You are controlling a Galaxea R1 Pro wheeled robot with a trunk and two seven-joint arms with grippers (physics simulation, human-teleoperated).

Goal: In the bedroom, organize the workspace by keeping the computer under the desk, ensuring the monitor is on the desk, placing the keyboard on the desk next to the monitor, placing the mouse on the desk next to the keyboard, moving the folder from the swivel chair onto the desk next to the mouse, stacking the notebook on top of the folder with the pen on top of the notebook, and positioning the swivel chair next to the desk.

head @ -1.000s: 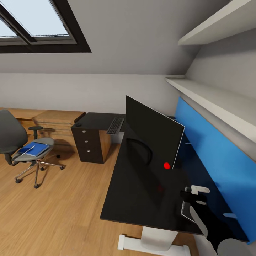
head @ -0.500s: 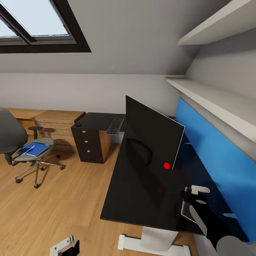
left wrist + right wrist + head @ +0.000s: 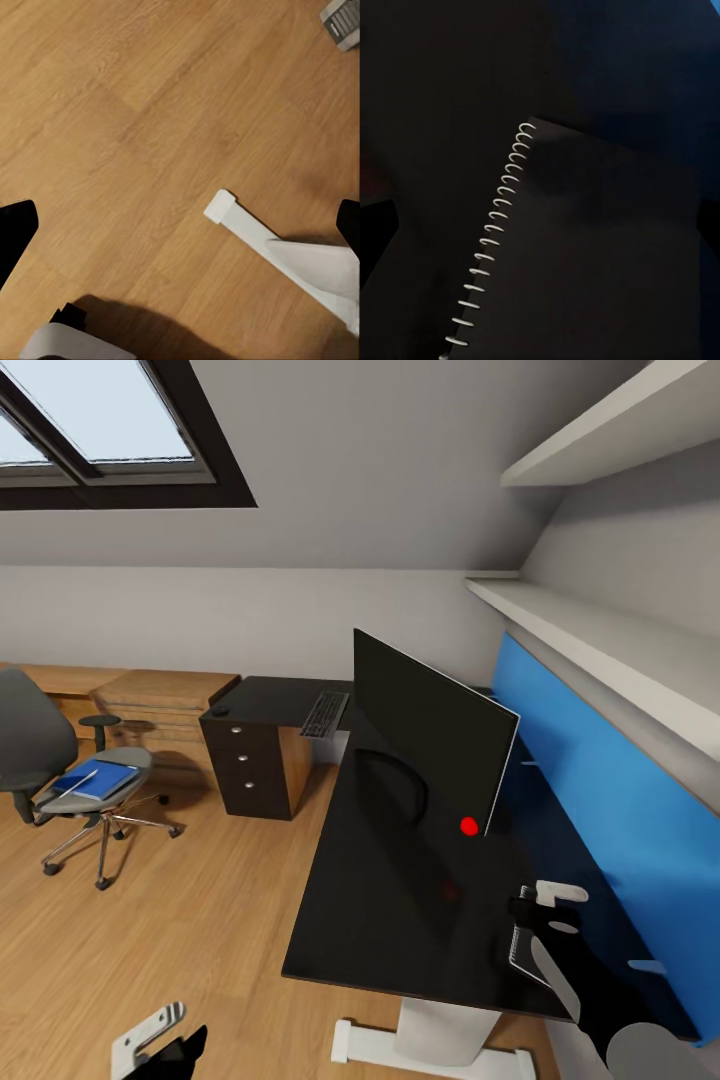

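The monitor (image 3: 430, 750) stands on the black desk (image 3: 400, 920), its screen facing away from the blue wall panel. On the desk's far wing lie the keyboard (image 3: 325, 713) and the mouse (image 3: 220, 711). The swivel chair (image 3: 60, 770) stands apart at the left, with the blue folder (image 3: 100, 780) and the pen (image 3: 75, 784) on its seat. The spiral-bound notebook (image 3: 525, 952) (image 3: 585, 247) lies flat on the desk's near right corner. My right gripper (image 3: 540, 900) (image 3: 540, 240) hovers open above it. My left gripper (image 3: 165, 1042) (image 3: 180, 229) hangs open over the wooden floor.
The desk's white foot (image 3: 247, 229) (image 3: 420, 1040) rests on the floor close to my left gripper. A black drawer unit (image 3: 250, 765) holds up the far wing, with light wooden cabinets (image 3: 150, 695) behind the chair. Shelves (image 3: 590, 635) run above the blue panel (image 3: 600, 790).
My left gripper has come up into the head view at the bottom edge and shifted a little to the left. The right arm and the things have stayed put.
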